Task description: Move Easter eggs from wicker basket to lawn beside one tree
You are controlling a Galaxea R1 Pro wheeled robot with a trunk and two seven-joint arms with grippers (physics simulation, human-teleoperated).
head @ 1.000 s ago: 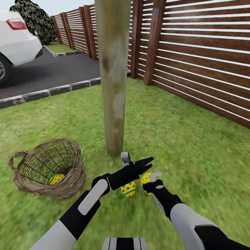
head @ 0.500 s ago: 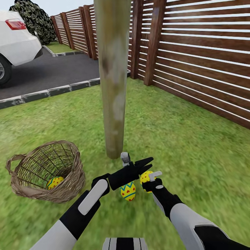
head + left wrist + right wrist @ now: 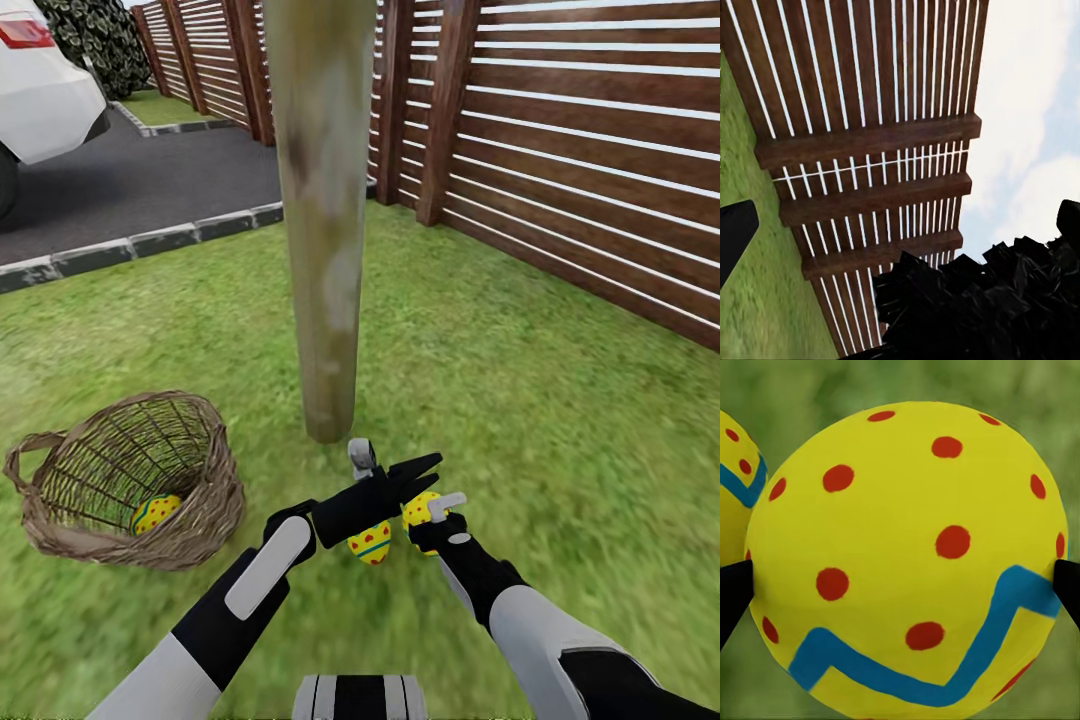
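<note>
Sitting gripped between the right pincer (image 3: 428,512) tips, apparently, a dotted egg (image 3: 907,559)

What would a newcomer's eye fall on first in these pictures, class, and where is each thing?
First, the tall bare tree rising mid-frame from the lawn. At its foot, the right gripper holds a yellow dotted egg, a second egg beside it. To the left stands the wicker basket with a third egg inside.

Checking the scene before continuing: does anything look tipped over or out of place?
The wicker basket stands upright on the lawn, mouth facing up, one egg still inside. Nothing stands out.
</note>
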